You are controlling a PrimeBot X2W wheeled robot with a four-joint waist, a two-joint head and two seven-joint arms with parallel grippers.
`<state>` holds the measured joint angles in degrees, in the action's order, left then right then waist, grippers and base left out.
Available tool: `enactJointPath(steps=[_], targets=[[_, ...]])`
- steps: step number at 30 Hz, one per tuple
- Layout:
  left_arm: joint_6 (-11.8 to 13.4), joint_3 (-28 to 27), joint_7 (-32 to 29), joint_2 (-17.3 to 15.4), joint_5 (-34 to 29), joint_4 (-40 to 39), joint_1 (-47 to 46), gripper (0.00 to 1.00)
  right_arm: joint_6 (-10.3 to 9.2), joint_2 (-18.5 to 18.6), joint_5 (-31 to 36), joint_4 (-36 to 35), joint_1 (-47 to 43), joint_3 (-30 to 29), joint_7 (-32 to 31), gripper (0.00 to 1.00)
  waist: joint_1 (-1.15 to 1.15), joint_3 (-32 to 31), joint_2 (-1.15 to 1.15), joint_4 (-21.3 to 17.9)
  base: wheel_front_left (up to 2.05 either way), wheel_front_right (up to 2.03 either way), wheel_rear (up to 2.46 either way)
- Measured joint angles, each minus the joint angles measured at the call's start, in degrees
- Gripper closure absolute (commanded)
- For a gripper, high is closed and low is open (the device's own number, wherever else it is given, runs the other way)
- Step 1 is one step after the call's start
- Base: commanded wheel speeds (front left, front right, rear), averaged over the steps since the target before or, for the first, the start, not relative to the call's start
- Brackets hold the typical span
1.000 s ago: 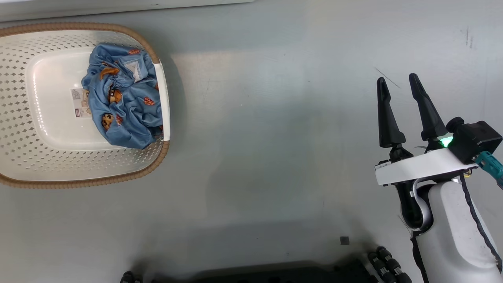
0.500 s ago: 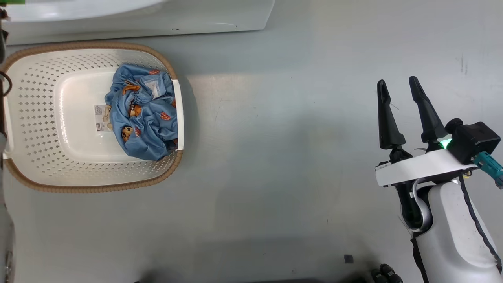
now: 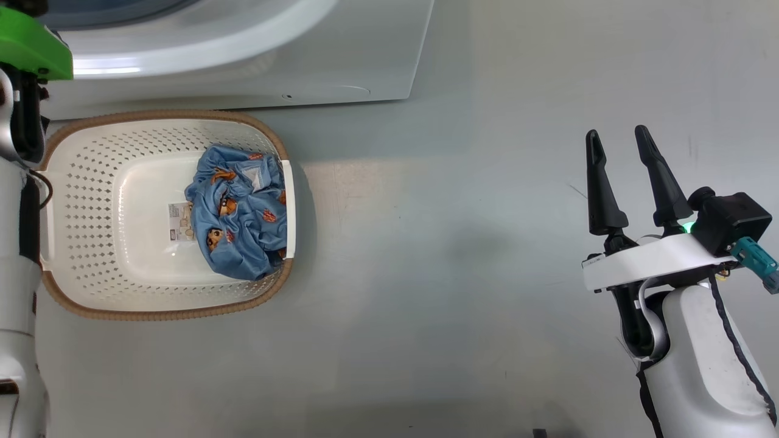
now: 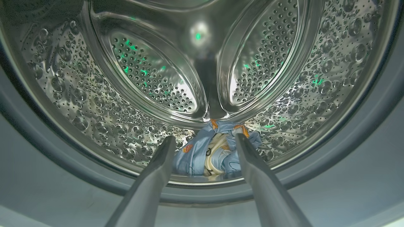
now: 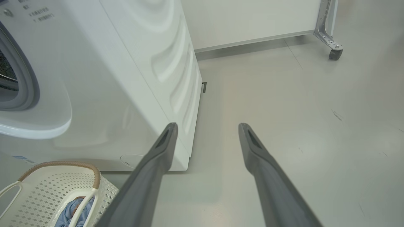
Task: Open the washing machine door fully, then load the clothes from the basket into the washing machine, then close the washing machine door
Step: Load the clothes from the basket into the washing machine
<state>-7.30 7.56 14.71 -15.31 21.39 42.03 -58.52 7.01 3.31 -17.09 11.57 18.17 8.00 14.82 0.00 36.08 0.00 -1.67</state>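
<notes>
The white washing machine (image 3: 243,67) fills the top left of the head view, with the cream basket (image 3: 164,313) on the floor before it. Light blue clothes (image 3: 243,225) lie bunched at the basket's right end. In the left wrist view my left gripper (image 4: 205,137) stands open at the mouth of the steel drum (image 4: 94,104), holding nothing. Another blue garment (image 4: 195,154) lies at the drum's bottom beyond the fingertips. My right gripper (image 3: 616,135) hangs open and empty over bare floor, far right of the basket. The washing machine door is out of view.
My left forearm (image 3: 15,274) runs up the head view's left edge beside the basket. The right wrist view shows the machine's side (image 5: 126,78), the basket (image 5: 60,165), grey floor (image 5: 284,126), a white panel (image 5: 252,22) and a caster (image 5: 334,53).
The head camera has tilted up: the basket sits lower and further right in the picture, the machine's front and my left forearm have come into it. The right gripper has risen and turned a little.
</notes>
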Motion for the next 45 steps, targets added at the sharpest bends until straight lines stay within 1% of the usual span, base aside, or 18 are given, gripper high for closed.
enactJointPath(steps=[5,14,21,30,34,42,45], targets=[[0.00,-0.81,0.00,0.10,-0.23,-2.75,4.37,0.00,0.00,0.02,0.01,0.36,-0.46,0.20,0.00,0.00,0.00,-2.81,0.00,0.20,0.00,0.00,0.00],[0.34,-3.92,0.00,0.58,-0.80,-7.99,13.05,0.00,0.00,-0.02,0.01,1.27,-1.42,1.71,0.00,0.00,0.00,-8.15,0.00,0.25,0.00,0.00,0.00],[0.86,-5.98,0.00,3.19,-1.03,-12.60,20.04,0.00,0.00,-0.02,0.02,1.86,-3.99,2.15,0.00,0.00,0.00,-12.25,0.00,0.19,0.00,0.00,0.00],[1.81,-7.98,0.00,4.24,-2.77,-17.47,30.34,0.00,0.00,-0.04,0.18,2.05,-5.48,3.33,0.00,0.00,0.00,-17.03,0.00,0.49,0.00,0.00,0.00],[2.10,-9.23,0.00,5.33,-3.16,-20.13,34.83,0.00,0.00,-0.03,0.18,2.04,-6.68,3.36,0.00,0.00,0.00,-18.81,0.00,0.47,0.00,0.00,0.00],[2.41,-9.65,0.00,7.15,-5.52,-24.63,42.25,0.00,0.00,-0.07,0.18,1.98,-8.36,2.77,0.00,0.00,0.00,-21.55,0.00,0.28,0.00,0.00,0.00],[3.33,-10.81,-0.01,7.45,-6.14,-26.43,44.96,0.00,0.00,-0.09,0.19,1.98,-9.07,2.65,0.00,0.00,0.00,-22.40,0.00,0.25,0.00,0.00,0.00]])
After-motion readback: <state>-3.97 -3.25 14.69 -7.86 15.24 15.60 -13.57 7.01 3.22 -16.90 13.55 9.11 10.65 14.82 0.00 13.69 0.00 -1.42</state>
